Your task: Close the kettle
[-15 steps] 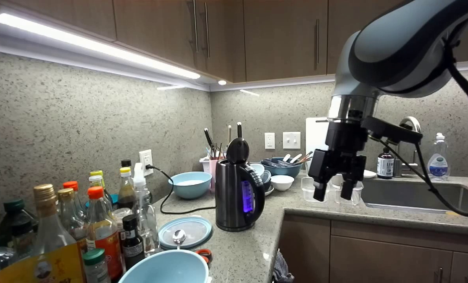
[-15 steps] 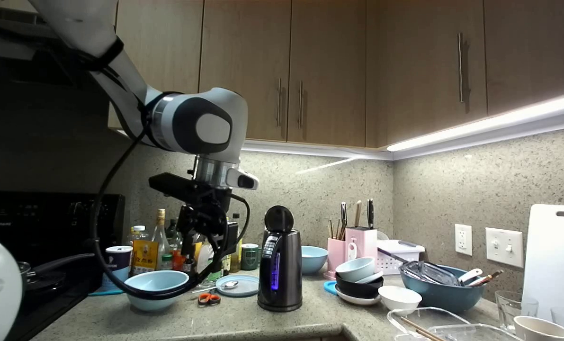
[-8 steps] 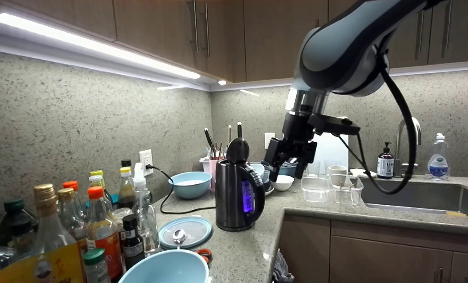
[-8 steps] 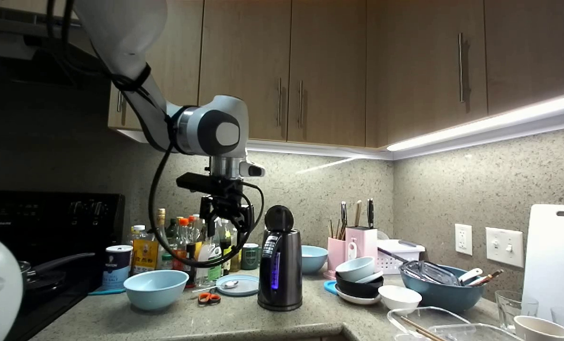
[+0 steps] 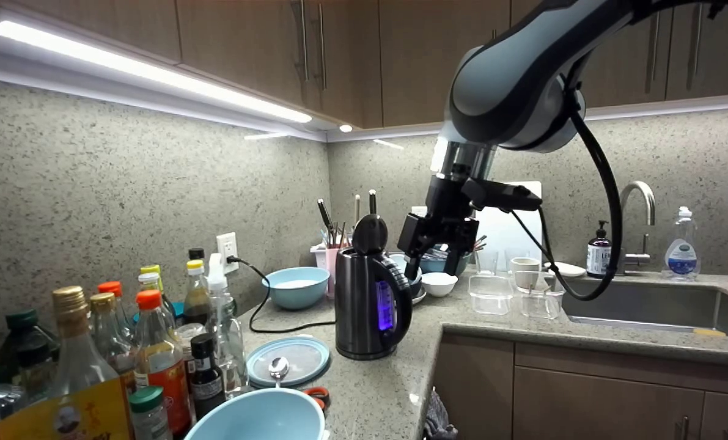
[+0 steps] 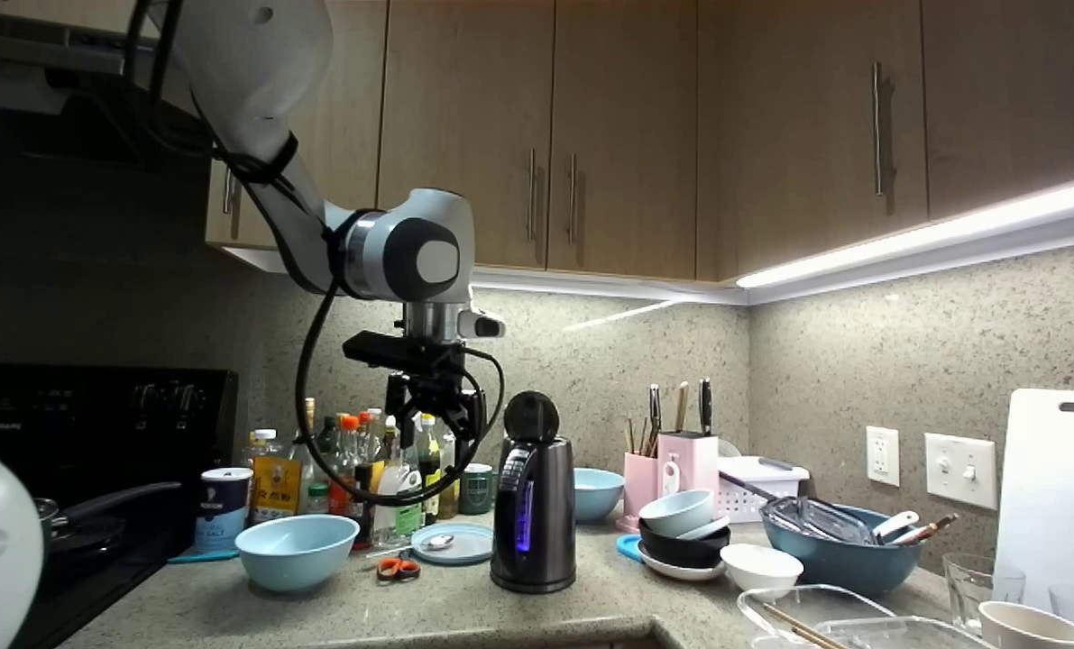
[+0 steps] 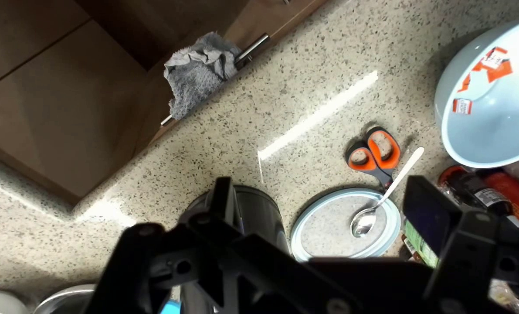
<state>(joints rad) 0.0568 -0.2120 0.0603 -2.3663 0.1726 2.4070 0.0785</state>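
Observation:
The kettle, dark and glossy with a purple glow, stands upright on the counter in both exterior views (image 5: 356, 299) (image 6: 552, 518). Its hinged lid (image 5: 370, 234) stands up open, also in an exterior view (image 6: 531, 416). My gripper (image 5: 432, 267) is open and empty, pointing down beside the kettle on its handle side, its fingertips a little below the kettle's rim in that picture. It also shows in an exterior view (image 6: 437, 440), left of the kettle. In the wrist view the fingers are wide apart (image 7: 322, 192); one finger partly covers the kettle (image 7: 259, 213), and the lid is hidden there.
A light blue bowl (image 6: 298, 550), orange scissors (image 6: 399, 569) and a round lid (image 6: 464, 543) with a spoon lie near the kettle. Several bottles (image 5: 156, 342) stand by the wall. A power cord (image 5: 290, 330) runs behind. Stacked bowls (image 6: 681, 541) stand beyond the kettle.
The arm has moved toward the kettle and the gripper has risen somewhat, mostly in the first half second, then only slightly. The gripper stays open. The kettle and its raised lid have not moved.

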